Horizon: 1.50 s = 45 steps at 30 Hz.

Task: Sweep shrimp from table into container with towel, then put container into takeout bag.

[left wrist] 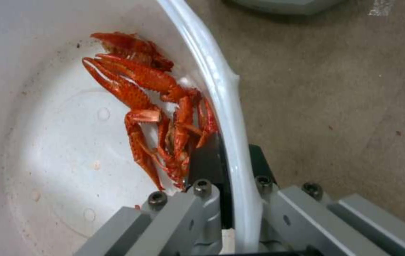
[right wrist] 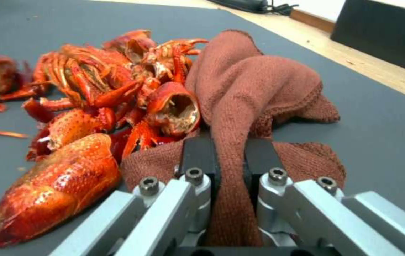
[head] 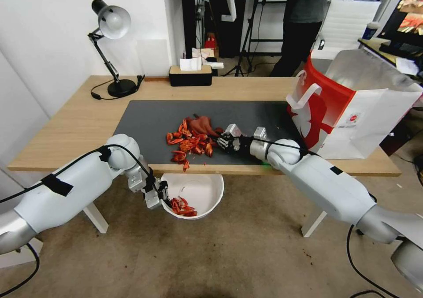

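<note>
Left gripper (head: 162, 196): nearest the camera, below the table edge; fingers clamped on the rim of the container, one inside, one outside.
Table (head: 70, 126): one, with one dark mat (head: 145, 121), ahead of the left gripper, under the right one.
Takeout bag (head: 352, 113): one, upright, just beyond the right arm's outer side.
Container (head: 207, 192): one white bowl, held in the left gripper under the table's near edge.
Right gripper (head: 219, 140): low on the mat, fingers closed tight on a fold of the towel.
Towel (right wrist: 254, 89): one, bunched ahead of the right gripper, touching the heap.
Shrimp (head: 189, 143): one heap on the mat beside the right fingertips; a few pieces (left wrist: 155, 106) in the container; exact count unclear.
</note>
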### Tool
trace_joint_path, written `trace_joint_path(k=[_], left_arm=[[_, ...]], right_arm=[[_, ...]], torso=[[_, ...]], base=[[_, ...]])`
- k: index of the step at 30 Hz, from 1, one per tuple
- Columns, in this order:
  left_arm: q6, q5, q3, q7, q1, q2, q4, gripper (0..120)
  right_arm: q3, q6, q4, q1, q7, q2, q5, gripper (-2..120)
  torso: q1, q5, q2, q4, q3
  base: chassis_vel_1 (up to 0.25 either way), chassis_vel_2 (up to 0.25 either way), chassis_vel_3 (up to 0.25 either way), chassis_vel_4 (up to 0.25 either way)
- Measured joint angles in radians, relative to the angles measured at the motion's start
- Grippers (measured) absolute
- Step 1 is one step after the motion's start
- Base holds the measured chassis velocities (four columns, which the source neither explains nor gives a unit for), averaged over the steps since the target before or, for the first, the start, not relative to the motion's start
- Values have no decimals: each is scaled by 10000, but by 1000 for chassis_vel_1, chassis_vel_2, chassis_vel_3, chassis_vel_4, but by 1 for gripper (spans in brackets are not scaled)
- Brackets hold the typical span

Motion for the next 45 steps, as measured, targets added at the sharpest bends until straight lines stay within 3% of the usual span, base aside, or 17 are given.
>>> trace_joint_path(k=[21, 45], left_arm=[[274, -554, 156, 24, -152, 8, 94, 0], [466, -686, 555, 96, -516, -54, 91, 0]], right_arm=[[1057, -202, 1592, -1436, 578, -1023, -13, 5], [1473, -383, 3395, -2547, 773, -1590, -15, 5]], torso=[[1, -1, -2, -2, 0], [2, -3, -2, 0, -1]], base=[[0, 0, 0, 0], [0, 0, 0, 0]])
